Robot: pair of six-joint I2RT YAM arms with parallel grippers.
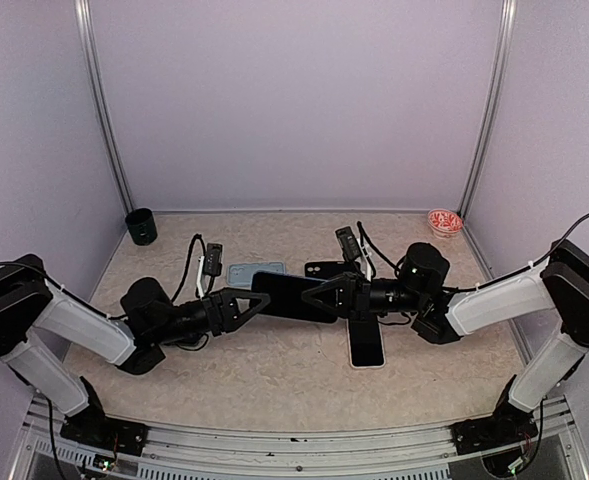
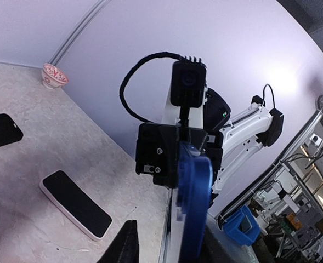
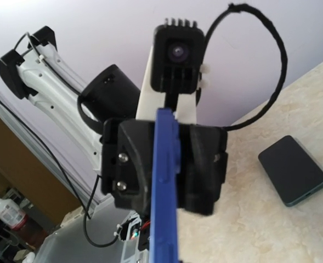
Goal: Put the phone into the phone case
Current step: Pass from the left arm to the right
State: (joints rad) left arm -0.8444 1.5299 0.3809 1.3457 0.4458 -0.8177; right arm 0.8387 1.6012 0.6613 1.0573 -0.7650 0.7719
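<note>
We see the blue-edged phone (image 1: 286, 296) held above the middle of the table (image 1: 274, 385), between the two arms. The right claw (image 1: 314, 296) is clamped on its 3 o'clock end. The left claw (image 1: 259, 301) sits around its 9 o'clock end, and it is opening to let go. A black case (image 1: 326, 268) lies at 1 o'clock from it, and a white-rimmed phone (image 1: 366, 342) at 5 o'clock.
</note>
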